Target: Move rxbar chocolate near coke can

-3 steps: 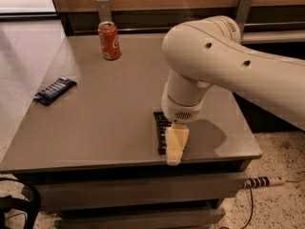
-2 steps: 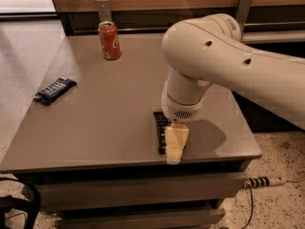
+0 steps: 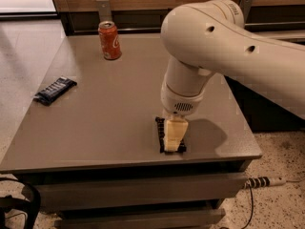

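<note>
The rxbar chocolate (image 3: 160, 133), a flat black bar, lies near the table's front edge, right of centre, mostly covered from above. My gripper (image 3: 174, 138) hangs straight down from the big white arm (image 3: 214, 42) and sits right on top of the bar, at table level. The coke can (image 3: 110, 41), orange-red with white script, stands upright near the back edge of the table, left of centre, well away from the bar and the gripper.
A dark blue crinkled wrapper (image 3: 55, 90) lies near the left edge of the grey table (image 3: 105, 118). A wooden wall with metal brackets runs behind the table. A power strip (image 3: 264, 181) and cable lie on the floor at the right.
</note>
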Motion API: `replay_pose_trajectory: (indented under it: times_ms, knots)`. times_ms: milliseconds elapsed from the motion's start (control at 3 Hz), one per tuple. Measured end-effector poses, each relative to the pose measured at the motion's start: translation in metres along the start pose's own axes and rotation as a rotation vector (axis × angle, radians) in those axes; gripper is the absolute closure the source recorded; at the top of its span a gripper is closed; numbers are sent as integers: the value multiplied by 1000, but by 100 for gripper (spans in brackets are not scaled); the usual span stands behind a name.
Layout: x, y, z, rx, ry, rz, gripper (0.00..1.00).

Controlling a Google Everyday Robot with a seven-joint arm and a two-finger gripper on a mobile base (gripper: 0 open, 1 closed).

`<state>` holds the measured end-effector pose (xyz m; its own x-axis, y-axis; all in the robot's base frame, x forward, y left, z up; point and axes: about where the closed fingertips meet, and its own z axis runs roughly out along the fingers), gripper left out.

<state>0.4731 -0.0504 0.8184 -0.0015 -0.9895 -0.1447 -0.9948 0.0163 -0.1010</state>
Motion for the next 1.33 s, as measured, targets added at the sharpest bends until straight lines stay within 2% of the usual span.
replay_pose_trajectory:
  times_ms: [333, 667, 1000, 1333]
  knots:
    - [4, 1, -7, 5, 11, 7, 100]
    - [11, -8, -28, 28, 40, 4, 100]
    - [17, -29, -63, 74, 47, -21, 100]
    - [21, -60, -97, 143, -6, -53, 100]
